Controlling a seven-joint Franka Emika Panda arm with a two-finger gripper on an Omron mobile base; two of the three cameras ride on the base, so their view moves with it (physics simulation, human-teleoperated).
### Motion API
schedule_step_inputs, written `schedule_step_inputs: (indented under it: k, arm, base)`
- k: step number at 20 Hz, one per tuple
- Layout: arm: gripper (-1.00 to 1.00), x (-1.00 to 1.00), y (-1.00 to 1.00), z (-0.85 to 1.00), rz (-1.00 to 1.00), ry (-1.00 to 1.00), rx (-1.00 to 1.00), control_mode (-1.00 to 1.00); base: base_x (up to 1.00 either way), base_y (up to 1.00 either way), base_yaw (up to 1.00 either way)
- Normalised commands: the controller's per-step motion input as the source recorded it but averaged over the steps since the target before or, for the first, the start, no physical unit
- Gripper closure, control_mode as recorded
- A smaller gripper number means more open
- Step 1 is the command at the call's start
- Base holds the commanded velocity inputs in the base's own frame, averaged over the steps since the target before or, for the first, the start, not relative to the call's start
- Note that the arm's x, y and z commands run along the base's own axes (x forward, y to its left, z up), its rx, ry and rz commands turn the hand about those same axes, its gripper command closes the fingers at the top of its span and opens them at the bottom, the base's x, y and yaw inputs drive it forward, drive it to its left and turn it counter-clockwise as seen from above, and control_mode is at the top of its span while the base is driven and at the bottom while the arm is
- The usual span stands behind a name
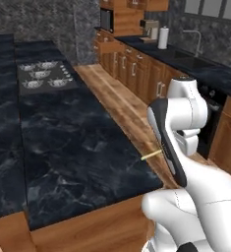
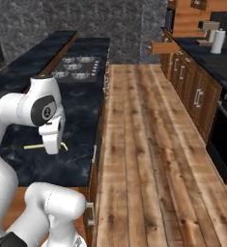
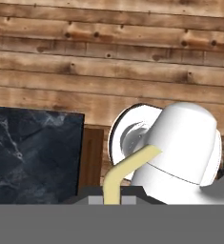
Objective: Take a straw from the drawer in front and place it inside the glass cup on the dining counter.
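Black counter [image 1: 77,147] bare near claw [image 2: 52,144]; stove [image 1: 42,75] far.

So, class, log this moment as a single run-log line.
phase: carrying | gripper: shut on straw | straw: held level between black counter and robot base | glass cup: not located
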Motion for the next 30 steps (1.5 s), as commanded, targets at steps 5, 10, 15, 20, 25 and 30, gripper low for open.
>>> schedule_step_inputs:
  k: [5, 10, 15, 20, 25, 30]
  arm:
    - [1.00, 0.00, 0.00, 0.00, 0.00, 0.00, 0.00, 1.00]
    - [1.00, 0.00, 0.00, 0.00, 0.00, 0.00, 0.00, 1.00]
    - [1.00, 0.00, 0.00, 0.00, 0.00, 0.00, 0.00, 1.00]
    - [1.00, 0.00, 0.00, 0.00, 0.00, 0.00, 0.00, 1.00]
    - [1.00, 0.00, 0.00, 0.00, 0.00, 0.00, 0.00, 1.00]
    - [1.00, 0.00, 0.00, 0.00, 0.00, 0.00, 0.00, 1.00]
  base:
    - [-0.25, 1.00, -0.04]
    - [-0.35, 1.00, -0.04]
    - [-0.42, 1.00, -0.05]
    - [-0.49, 1.00, -0.05]
    - [-0.40, 1.00, -0.04]
    - [-0.09, 1.00, -0.11]
